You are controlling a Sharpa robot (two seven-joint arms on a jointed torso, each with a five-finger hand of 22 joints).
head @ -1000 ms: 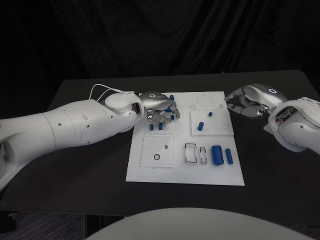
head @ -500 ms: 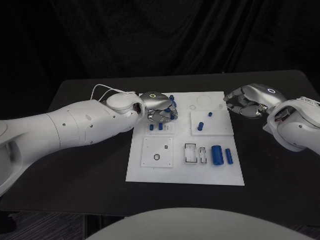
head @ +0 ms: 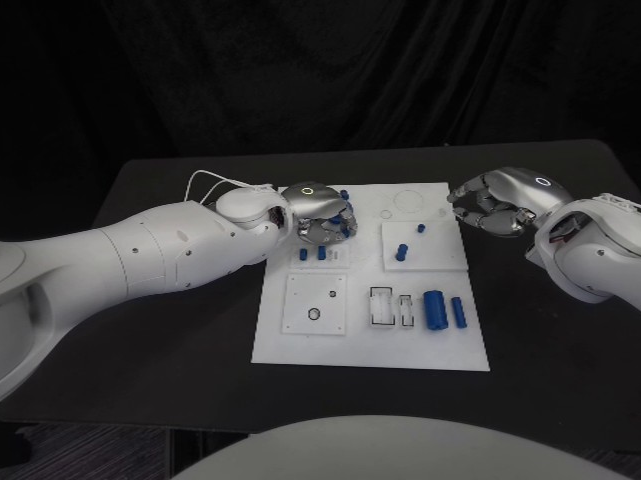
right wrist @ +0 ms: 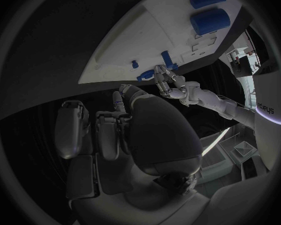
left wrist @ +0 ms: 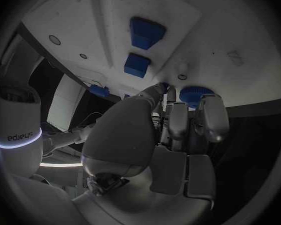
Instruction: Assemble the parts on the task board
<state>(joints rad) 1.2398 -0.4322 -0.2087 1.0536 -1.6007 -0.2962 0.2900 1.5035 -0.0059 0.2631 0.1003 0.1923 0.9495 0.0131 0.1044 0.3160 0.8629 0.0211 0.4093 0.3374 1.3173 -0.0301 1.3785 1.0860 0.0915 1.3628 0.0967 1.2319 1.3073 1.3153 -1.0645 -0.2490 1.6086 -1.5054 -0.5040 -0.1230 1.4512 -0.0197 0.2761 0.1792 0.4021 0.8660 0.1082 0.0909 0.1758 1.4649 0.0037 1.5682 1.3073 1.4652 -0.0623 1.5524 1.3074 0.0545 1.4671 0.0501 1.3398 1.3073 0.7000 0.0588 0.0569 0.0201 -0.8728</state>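
— Left hand first: what is it doing?

— It hangs over the far left part of the white board, fingers curled down around a blue gear. The wrist view shows the gear's toothed rim right at the fingertips, so I judge it pinched, though the contact itself is partly hidden.

— And where do the other pieces sit?

— Two short blue pegs stand just under that hand. A big blue cylinder and a slimmer one lie on the near right of the board; two more small pegs stand on the far right panel.

— Right hand?

— Right hand waits just off the board's far right edge, fingers curled in on nothing.

— How should the step go?

— Probably the gear is meant for a hole in that left panel. Keep it upright, line it up over the hole before pressing, and lower it slowly so it doesn't jam or knock the two neighbours.
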